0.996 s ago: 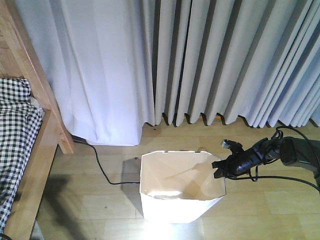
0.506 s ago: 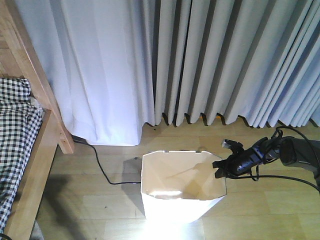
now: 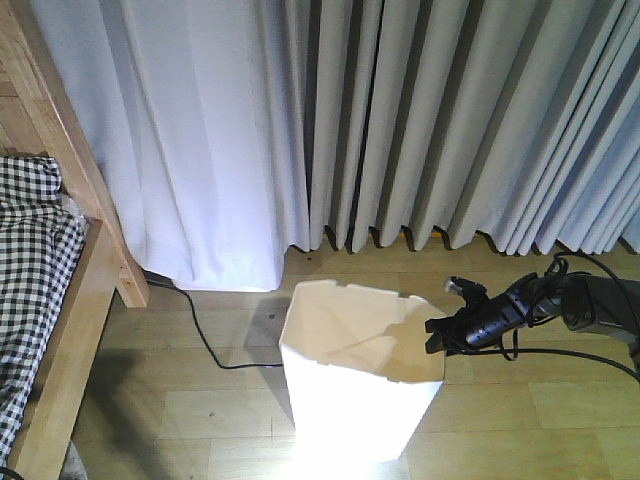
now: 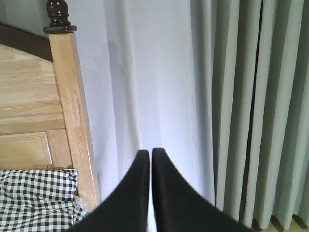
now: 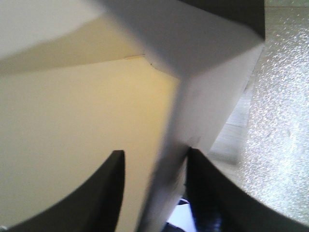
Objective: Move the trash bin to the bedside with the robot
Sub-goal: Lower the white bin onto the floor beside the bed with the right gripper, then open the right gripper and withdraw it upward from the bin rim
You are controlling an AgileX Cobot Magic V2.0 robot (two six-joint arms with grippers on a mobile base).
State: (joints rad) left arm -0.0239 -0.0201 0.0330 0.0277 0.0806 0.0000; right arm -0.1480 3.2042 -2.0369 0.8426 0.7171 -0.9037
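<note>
The white trash bin (image 3: 355,400) stands tilted on the wooden floor in front of the curtains. My right gripper (image 3: 437,335) is at its right rim corner. In the right wrist view the right gripper (image 5: 154,154) straddles the bin wall (image 5: 212,82): one finger inside, apart from the wall, and one outside against it, jaws apart. The bed's wooden frame (image 3: 75,170) and checked bedding (image 3: 30,270) are at the far left, well apart from the bin. My left gripper (image 4: 147,153) is shut and empty, held up facing the bedpost (image 4: 67,96) and curtain.
Grey curtains (image 3: 420,120) hang to the floor behind the bin. A loose black cable (image 3: 205,340) runs on the floor between the bed and the bin. Bare wooden floor (image 3: 180,410) lies left of the bin.
The bin has tipped: its rim has risen and shifted slightly left, so the outer wall now shows taller. My right gripper stays at the rim corner.
</note>
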